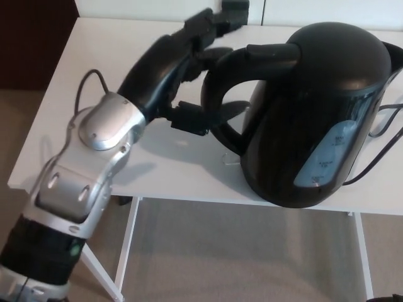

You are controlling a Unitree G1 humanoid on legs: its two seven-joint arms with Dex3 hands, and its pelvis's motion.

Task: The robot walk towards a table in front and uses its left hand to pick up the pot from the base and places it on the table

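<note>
Worktop (164,157): white, over a beige floor (239,251); we see a dark cable (381,148) at its right side.
Pot (315,113): 1 black kettle with a pale blue window (330,154), at the worktop's front edge; we cannot tell what is in it or what it stands on.
Left hand (182,72): at the pot's handle (217,88).
Fingers (211,22): apart, the upper ones above the handle, the thumb (195,118) reaching into its loop; we cannot tell whether they touch it.
</note>
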